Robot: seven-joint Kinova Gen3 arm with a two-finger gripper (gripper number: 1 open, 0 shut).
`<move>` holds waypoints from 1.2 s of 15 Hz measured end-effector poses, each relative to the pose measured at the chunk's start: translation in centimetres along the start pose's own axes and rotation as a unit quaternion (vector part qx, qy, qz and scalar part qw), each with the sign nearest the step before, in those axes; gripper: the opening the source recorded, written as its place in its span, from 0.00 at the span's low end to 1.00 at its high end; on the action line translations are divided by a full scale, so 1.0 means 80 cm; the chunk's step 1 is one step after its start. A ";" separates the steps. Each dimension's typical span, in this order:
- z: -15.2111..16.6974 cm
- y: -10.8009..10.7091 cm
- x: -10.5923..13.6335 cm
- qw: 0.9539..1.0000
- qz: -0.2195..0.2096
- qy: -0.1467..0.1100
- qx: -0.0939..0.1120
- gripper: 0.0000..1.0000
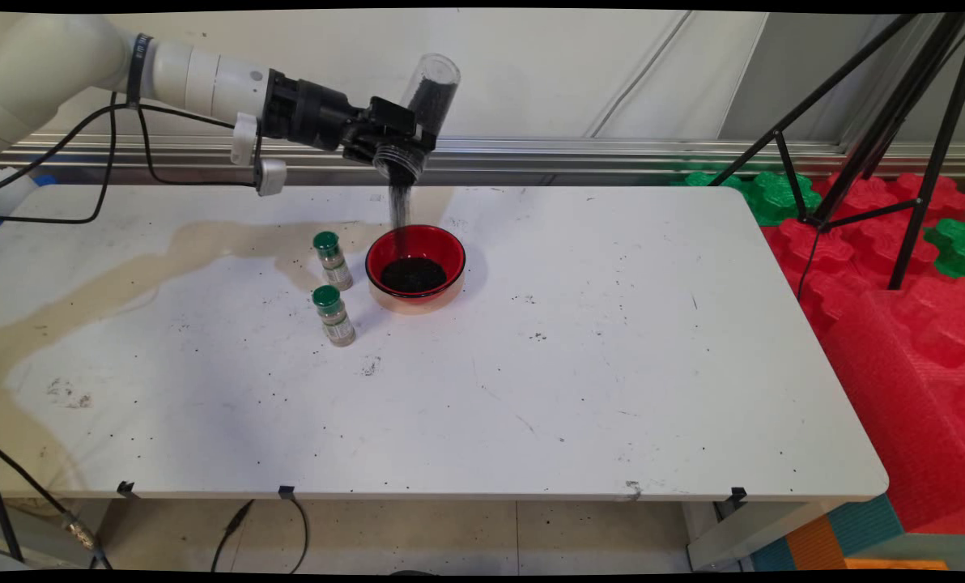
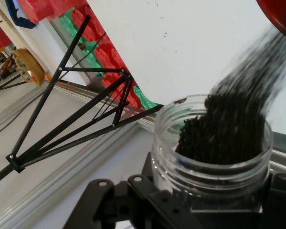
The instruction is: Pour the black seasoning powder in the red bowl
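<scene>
Clear plastic jar (image 1: 418, 121), tipped mouth-down above the red bowl (image 1: 415, 267), streams dark granules (image 1: 400, 206) into it; gripper (image 1: 389, 134) is clamped round the jar near its mouth. To pour well, keep the mouth over bowl centre and tilt slowly. Two green-capped spice bottles (image 1: 333, 287) stand just left of the bowl, labels unreadable.

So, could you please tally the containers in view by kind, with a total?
Clear jar, held tipped in the tool, pouring dark grains: 1
Red bowl: 1
Green-capped bottles: 2
Total: 4
</scene>
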 end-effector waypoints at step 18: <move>-0.010 -0.001 0.000 0.999 -0.042 0.003 -0.013 0.00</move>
